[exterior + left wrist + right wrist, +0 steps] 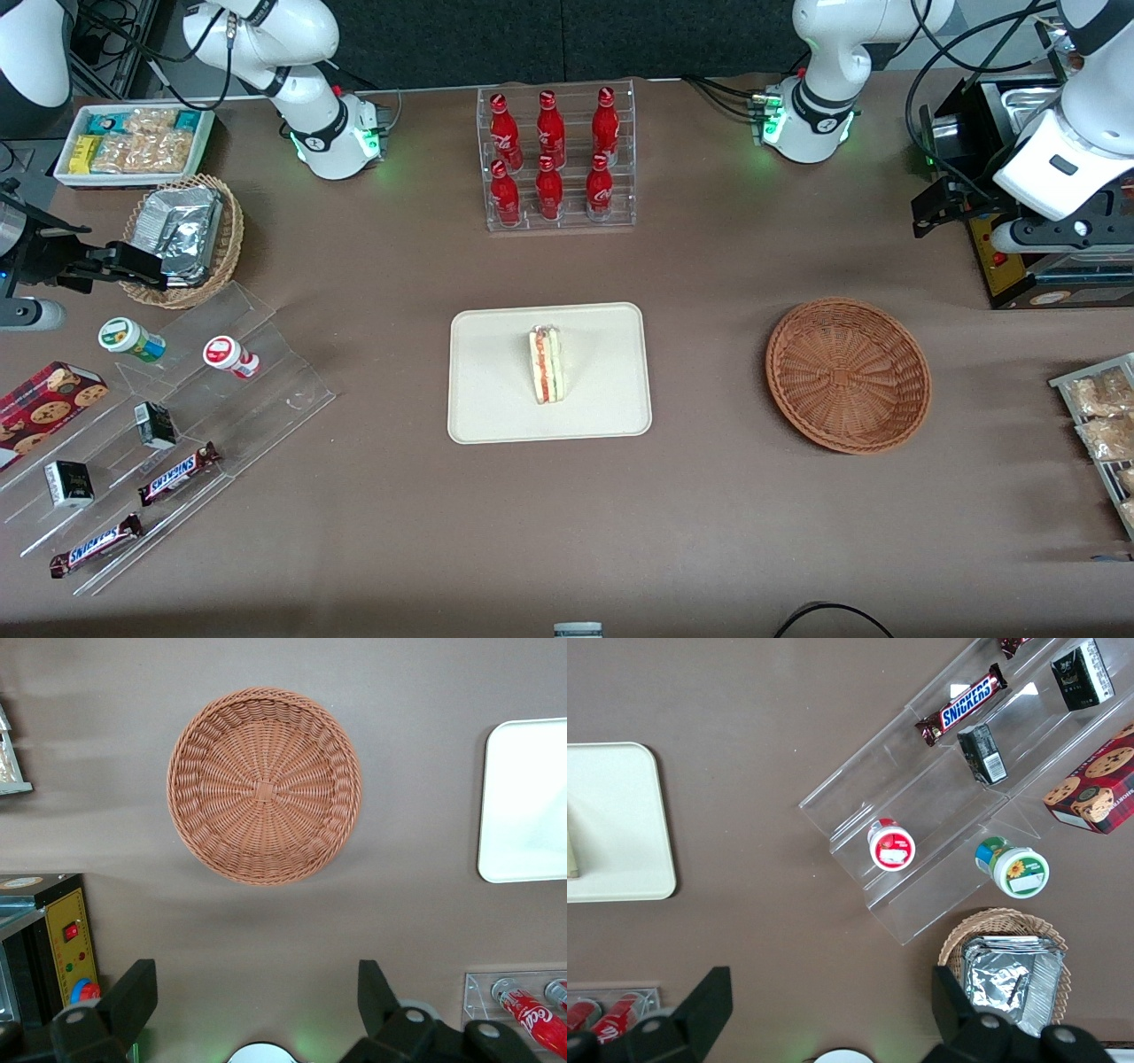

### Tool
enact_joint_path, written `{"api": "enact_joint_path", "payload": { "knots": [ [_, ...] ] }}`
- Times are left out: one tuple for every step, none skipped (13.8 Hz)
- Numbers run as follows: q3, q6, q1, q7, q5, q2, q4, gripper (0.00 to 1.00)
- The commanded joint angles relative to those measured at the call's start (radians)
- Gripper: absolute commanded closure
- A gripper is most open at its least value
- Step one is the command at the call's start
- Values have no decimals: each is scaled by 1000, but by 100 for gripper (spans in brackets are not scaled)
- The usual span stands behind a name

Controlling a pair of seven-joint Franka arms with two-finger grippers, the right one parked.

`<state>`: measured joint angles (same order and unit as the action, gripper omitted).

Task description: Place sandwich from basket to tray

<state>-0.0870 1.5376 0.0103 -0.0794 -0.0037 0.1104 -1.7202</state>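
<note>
The sandwich (547, 365), a small white-bread wedge with red and green filling, stands on edge in the middle of the cream tray (496, 390). The round reddish-brown wicker basket (848, 374) is empty and lies beside the tray, toward the working arm's end of the table. My left gripper (935, 208) hangs high above the table, farther from the front camera than the basket, near a black machine. In the left wrist view the gripper (257, 992) is open and empty, with the basket (264, 784) and a corner of the tray (532, 806) below it.
A clear rack of red bottles (556, 159) stands farther back than the tray. A black machine with a yellow panel (1005, 257) and a rack of snack packets (1099, 425) sit at the working arm's end. A foil-pack basket (182, 235) and an acrylic stand (221, 390) sit at the parked arm's end.
</note>
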Motion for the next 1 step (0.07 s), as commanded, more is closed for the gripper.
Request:
{"api": "enact_joint_path", "payload": {
  "knots": [
    [0,-16,0,12,-1,0,16,1]
  ]
}}
